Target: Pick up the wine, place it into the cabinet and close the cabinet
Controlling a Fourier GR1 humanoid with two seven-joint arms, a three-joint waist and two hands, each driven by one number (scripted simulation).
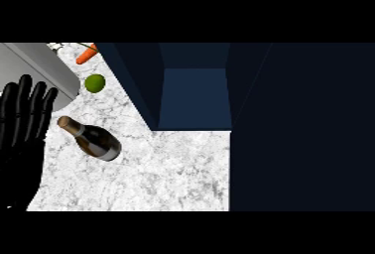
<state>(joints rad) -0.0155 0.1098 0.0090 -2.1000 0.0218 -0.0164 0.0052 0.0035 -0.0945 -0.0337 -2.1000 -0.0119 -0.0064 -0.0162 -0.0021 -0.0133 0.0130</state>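
Wine (95,140), dark glass, tan neck, standing on marble counter (176,168)

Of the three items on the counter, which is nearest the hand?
The wine bottle: its neck end is almost at the left hand, while the lime and carrot lie farther up.

We find ourselves in a kitchen: a white marbled counter (168,168) runs beside a dark blue cabinet (194,94) that stands open, with what seems a grey sink (33,64) at its far left corner. On the counter are a carrot (86,54), a lime (95,83) and a wine bottle (92,139).
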